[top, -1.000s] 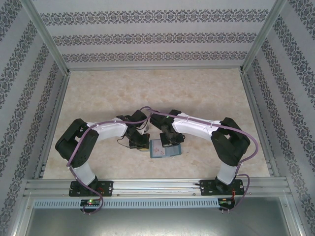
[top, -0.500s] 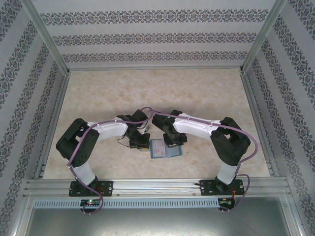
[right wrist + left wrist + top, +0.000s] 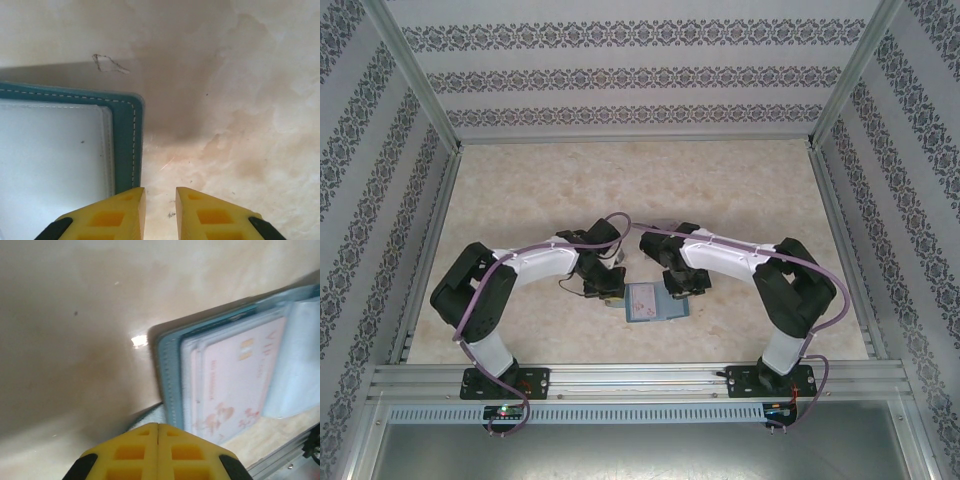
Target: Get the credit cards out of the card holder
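The card holder is lying open and flat on the counter, near its front edge and between the two arms. In the left wrist view a pale pink credit card is sitting tucked under one of the holder's clear pockets. By my reading, then, the task is well under way, though this card at least is waiting to be drawn out. I cannot tell whether more cards are sitting in the other pockets.

The left claw is hanging just beside the holder's left edge, its yellow fingers pressed together and gripping nothing. The right claw is hovering just off the holder's stitched teal corner, over bare counter. Its fingers are standing slightly apart with nothing between them. Neither claw is touching a card, so the rest of the pulling-out is left to do.
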Controlling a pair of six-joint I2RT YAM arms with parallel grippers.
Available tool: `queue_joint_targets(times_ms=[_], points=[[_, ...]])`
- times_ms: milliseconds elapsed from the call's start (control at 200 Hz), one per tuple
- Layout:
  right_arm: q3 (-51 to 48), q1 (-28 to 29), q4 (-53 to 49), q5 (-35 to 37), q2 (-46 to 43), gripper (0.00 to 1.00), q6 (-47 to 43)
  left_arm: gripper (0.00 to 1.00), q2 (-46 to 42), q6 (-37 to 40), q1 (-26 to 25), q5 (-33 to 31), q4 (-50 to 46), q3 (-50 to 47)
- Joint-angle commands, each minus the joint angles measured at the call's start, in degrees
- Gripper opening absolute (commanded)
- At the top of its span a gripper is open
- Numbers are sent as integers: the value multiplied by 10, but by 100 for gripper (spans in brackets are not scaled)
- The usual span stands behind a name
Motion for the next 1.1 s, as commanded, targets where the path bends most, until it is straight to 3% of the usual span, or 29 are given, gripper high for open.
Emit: queue_joint_targets(times_ms=[0,465,854,1094], points=[[-13,-6,6,14,-24,25,-10,0,-25,-11,-5,3,-11,13],[-51,-29,114,-65,-38,17,-8,0,-37,-22,-6,13,8,8],[-15,-23,62,-36,-73,16,-1,0,-26,-27,-8,29,21,10],[-23,-14,152,-146,-88,17,30,0,-14,-42,-16,41,44,8]])
